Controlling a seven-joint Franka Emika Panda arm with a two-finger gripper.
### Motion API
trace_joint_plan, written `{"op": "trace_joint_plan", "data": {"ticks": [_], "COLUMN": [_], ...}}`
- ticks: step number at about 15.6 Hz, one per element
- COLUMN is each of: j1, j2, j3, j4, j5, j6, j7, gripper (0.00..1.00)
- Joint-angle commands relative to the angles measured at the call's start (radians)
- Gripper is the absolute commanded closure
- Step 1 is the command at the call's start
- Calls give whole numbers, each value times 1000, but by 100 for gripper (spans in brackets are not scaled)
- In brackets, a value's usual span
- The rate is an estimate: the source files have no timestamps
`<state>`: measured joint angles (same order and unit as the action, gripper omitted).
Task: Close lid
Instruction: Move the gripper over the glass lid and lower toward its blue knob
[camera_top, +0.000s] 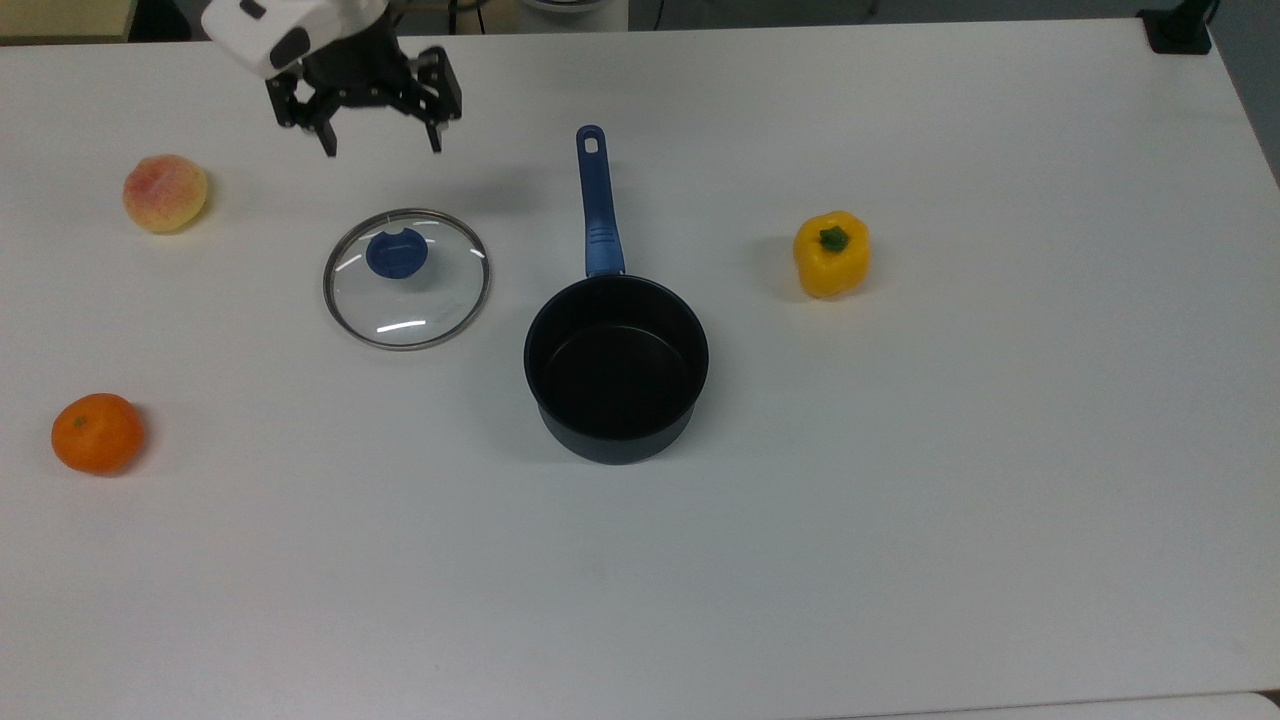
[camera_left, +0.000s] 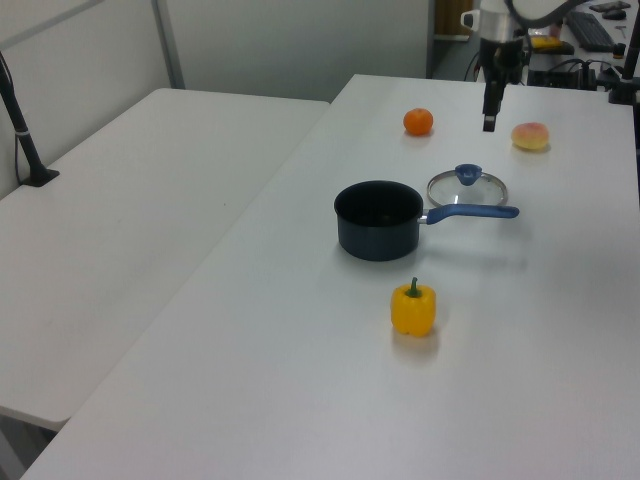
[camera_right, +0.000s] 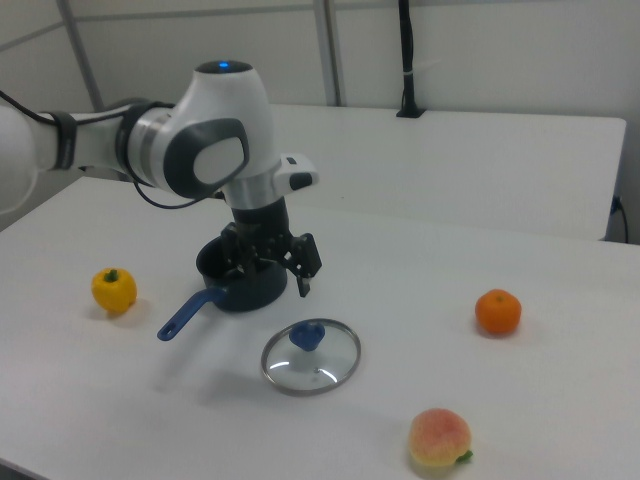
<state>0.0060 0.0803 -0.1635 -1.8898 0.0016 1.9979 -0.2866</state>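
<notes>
One lid (camera_top: 406, 279), one saucepan (camera_top: 616, 368), one pepper (camera_top: 831, 253), one orange (camera_top: 97, 433) and one peach (camera_top: 165, 192) sit on the table (camera_top: 900, 500). The lid lies flat, knob up, left of the saucepan in the top view. The gripper (camera_top: 380, 148) hovers beyond it, fingers spread, empty.

1. In the top view, the round clear glass lid with a blue knob (camera_top: 406, 279) lies flat on the white bench (camera_top: 900, 520), just left of the dark saucepan with a long blue handle (camera_top: 616, 366).
2. The yellow bell pepper (camera_top: 831, 254) stands to the saucepan's right.
3. The pink-yellow peach (camera_top: 165, 193) and the orange mandarin (camera_top: 97, 433) lie far left.
4. The black two-finger pincer (camera_top: 380, 148) hangs open above the bench beyond the lid.
</notes>
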Motion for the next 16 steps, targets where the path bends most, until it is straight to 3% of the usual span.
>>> {"op": "trace_joint_plan", "data": {"ticks": [1, 4, 7, 16], "j1": [3, 5, 8, 11], "j2": [62, 102, 139, 205], "j3": [-4, -2, -2, -1], "j4": [-8, -9, -12, -21], "j5": [-17, -19, -63, -69], "j6": [99, 160, 185, 249], "j7": [81, 119, 133, 135], "gripper": [0, 0, 0, 0]}}
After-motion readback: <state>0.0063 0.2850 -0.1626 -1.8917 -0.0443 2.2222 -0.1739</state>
